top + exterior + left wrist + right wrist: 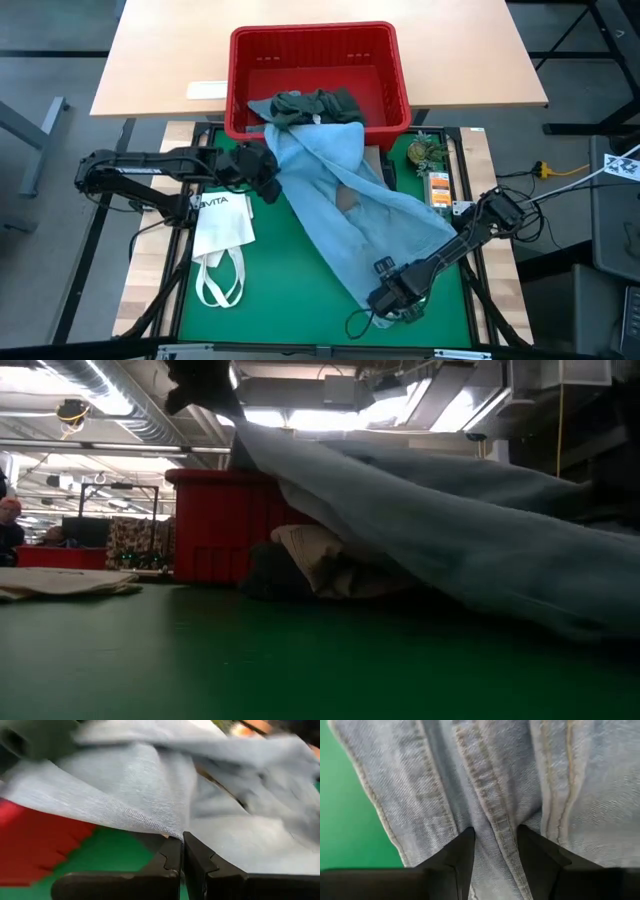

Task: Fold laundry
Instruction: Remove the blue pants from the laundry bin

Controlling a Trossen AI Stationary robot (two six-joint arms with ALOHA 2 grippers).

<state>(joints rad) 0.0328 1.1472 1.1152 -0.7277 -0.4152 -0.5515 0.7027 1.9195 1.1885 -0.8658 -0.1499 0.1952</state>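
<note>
L gripper (268, 172) clenched on light blue jeans (345, 215) edge by red basket (318, 60); R gripper (392, 290) grasps a seam at the opposite end.

Left gripper (268, 172) and right gripper (385, 296) both clamped.

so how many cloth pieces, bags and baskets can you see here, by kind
Garments: 3, a light blue piece, a dark green-grey piece, a beige piece
Tote bags: 1, white
Baskets: 1, red
Total: 5
</note>
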